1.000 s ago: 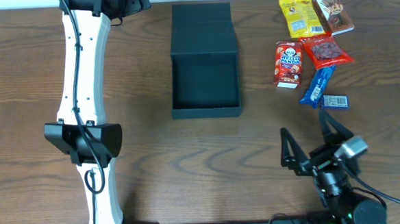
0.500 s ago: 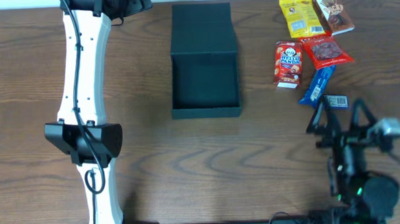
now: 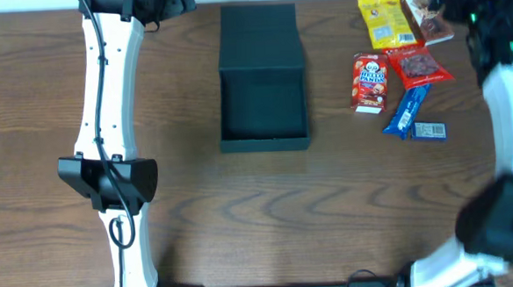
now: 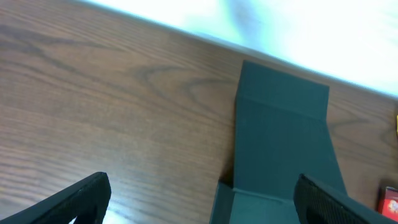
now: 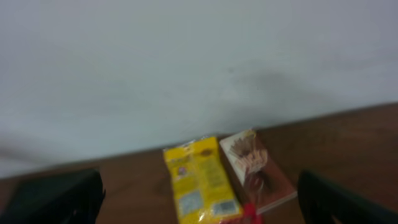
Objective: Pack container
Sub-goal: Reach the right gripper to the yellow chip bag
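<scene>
The container (image 3: 263, 104) is a dark, shallow box lying open in the middle of the table, its flap lid (image 3: 258, 33) laid flat behind it. In the left wrist view the container (image 4: 280, 137) lies ahead and to the right. My left gripper (image 4: 202, 208) is open and empty above the bare wood beside it. My right gripper (image 5: 202, 205) is open and empty. It hovers at the back right over a yellow packet (image 5: 199, 180) and a brown snack box (image 5: 258, 168).
Right of the container lie several snacks: a yellow packet (image 3: 384, 20), a brown box (image 3: 427, 16), a red Hello Panda box (image 3: 370, 80), a red packet (image 3: 420, 66), a blue bar (image 3: 407, 109) and a small blue packet (image 3: 429, 131). The left arm (image 3: 106, 125) stretches along the table's left side.
My right arm has swung from the front edge of the table up to the back right corner, over the snacks. The left arm and the container have not moved.
</scene>
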You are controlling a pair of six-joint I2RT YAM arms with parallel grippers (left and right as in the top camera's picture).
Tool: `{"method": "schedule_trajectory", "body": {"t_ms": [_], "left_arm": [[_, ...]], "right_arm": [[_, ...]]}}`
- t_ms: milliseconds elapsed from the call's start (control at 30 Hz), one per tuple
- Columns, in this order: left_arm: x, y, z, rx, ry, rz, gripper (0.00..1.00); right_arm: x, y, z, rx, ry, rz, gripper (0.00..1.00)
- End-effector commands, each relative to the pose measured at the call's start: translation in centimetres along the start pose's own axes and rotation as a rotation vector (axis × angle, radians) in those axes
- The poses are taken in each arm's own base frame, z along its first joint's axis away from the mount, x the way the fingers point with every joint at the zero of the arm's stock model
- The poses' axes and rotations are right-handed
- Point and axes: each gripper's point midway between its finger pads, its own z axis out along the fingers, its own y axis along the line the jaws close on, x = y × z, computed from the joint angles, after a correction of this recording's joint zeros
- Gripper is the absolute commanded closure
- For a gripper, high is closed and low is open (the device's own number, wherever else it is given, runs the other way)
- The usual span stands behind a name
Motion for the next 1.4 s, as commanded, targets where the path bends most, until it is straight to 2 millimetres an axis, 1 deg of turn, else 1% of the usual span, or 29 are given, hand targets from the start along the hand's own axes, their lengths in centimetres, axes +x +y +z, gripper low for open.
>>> {"method": "schedule_trajectory", "body": {"t_ms": [0,33,67,133,200,300,367,433,533,667,767,867,1000,1100,1200,1267,1367], "left_arm": [[-0.1,0.5,0.4,-0.032,-0.005,0.014,0.05],[-0.1,0.5,0.4,-0.032,-0.005,0.014,0.05],[-0.1,0.5,0.4,-0.032,-0.005,0.014,0.05],[0.0,0.5,0.4,-0.032,-0.004,0.014,0.05],[0.0,0.5,0.4,-0.032,-0.004,0.014,0.05],[0.0,0.5,0.4,-0.032,-0.004,0.014,0.05],[0.0,0.5,0.4,-0.032,-0.004,0.014,0.05],[0.0,0.5,0.4,-0.032,-0.004,0.014,0.05],[0.0,0.6,0.4,-0.032,-0.002,0.014,0.05],[0.1,0.6,0.4,-0.034,0.001,0.015,0.05],[0.1,0.6,0.4,-0.034,0.0,0.014,0.05],[0.1,0.6,0.4,-0.034,0.0,0.014,0.05],[0.1,0.6,0.4,-0.033,0.0,0.014,0.05],[0.0,0.6,0.4,-0.033,-0.002,0.014,0.05],[-0.2,0.5,0.4,-0.029,-0.011,0.014,0.05],[-0.4,0.4,0.4,-0.025,-0.02,0.013,0.05],[-0.5,0.3,0.4,-0.024,-0.024,0.013,0.05]], "right_arm": [[-2.8,-0.9,5.5,-0.017,-0.006,-0.121,0.01],[-2.7,-1.4,7.7,-0.015,0.007,-0.123,0.01],[-2.4,-1.8,9.5,-0.016,0.014,-0.119,0.01],[-1.2,-2.3,12.2,-0.027,0.025,-0.102,0.01],[0.2,-2.7,14.0,-0.034,0.042,-0.07,0.01],[4.0,-2.9,16.5,-0.055,0.1,-0.038,0.01],[6.2,-3.0,17.7,-0.056,0.138,-0.031,0.01],[8.0,-3.3,18.6,-0.052,0.166,-0.026,0.01],[9.7,-4.1,19.5,-0.024,0.19,-0.023,0.01],[11.1,-5.7,20.4,0.05,0.2,-0.028,0.01],[12.2,-6.1,21.2,0.053,0.201,-0.027,0.01],[14.2,-6.5,22.2,0.06,0.22,-0.026,0.01],[15.7,-6.8,22.9,0.082,0.237,-0.028,0.01],[17.3,-6.5,23.1,0.076,0.273,-0.001,0.01],[18.0,-5.6,23.1,0.067,0.3,0.002,0.01],[18.8,-4.4,23.1,0.055,0.329,-0.004,0.01],[20.8,-2.7,22.6,0.042,0.406,-0.009,0.01]]}}
